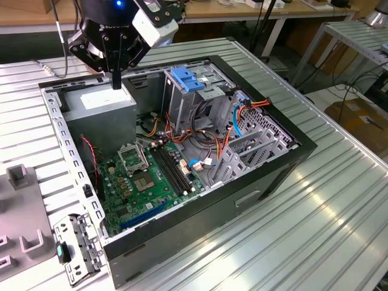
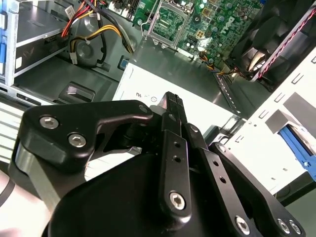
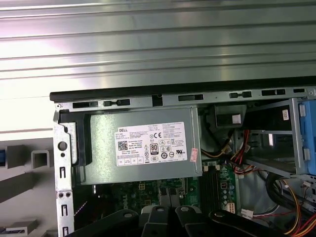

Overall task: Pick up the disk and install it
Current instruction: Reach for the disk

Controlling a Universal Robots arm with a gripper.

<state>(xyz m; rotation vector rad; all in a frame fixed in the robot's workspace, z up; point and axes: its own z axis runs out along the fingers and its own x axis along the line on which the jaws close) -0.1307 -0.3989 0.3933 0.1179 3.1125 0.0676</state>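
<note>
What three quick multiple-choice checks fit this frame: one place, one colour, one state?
1. The pincer hangs over:
A) the power-supply box
B) the motherboard
C) the bench outside the case

2. The drive cage's plastic top is:
A) red
B) blue
C) yellow

3. The pincer is:
A) wide open
B) shut on a cable
C) shut, nothing between its fingers

Key:
1 A: in the exterior view its tip sits above the box.
2 B: the top shows blue in the exterior view.
3 C: the fingers meet in the second wrist view.
</note>
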